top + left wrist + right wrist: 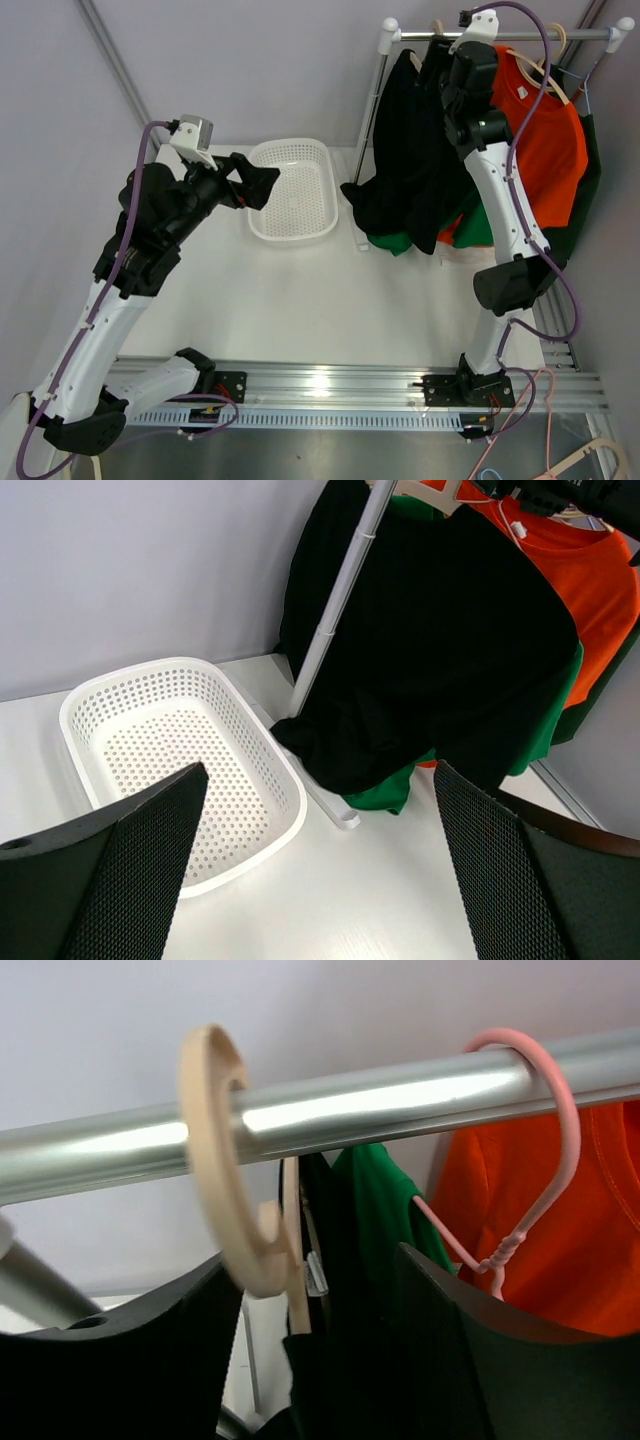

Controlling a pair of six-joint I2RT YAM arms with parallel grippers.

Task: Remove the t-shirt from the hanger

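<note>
On my screens the 3 shirts read clearly: a black t-shirt [410, 160], a green t-shirt [395, 243] and an orange t-shirt [545, 150], all plain, no print that I can see. The rail [400, 1100] is shiny silver. I count 2 hooks on it, a beige hanger [215, 1160] and a pink hanger [555, 1160]. The basket [262, 228] is white, dotted all over with small holes. The table [330, 300] is white. The left gripper [320, 775] has black pads [130, 880] with a fine mesh pattern.

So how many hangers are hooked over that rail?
2 show up close: a beige hook at left, a pink hook at right beside the orange shirt. Others may be hidden.
</note>
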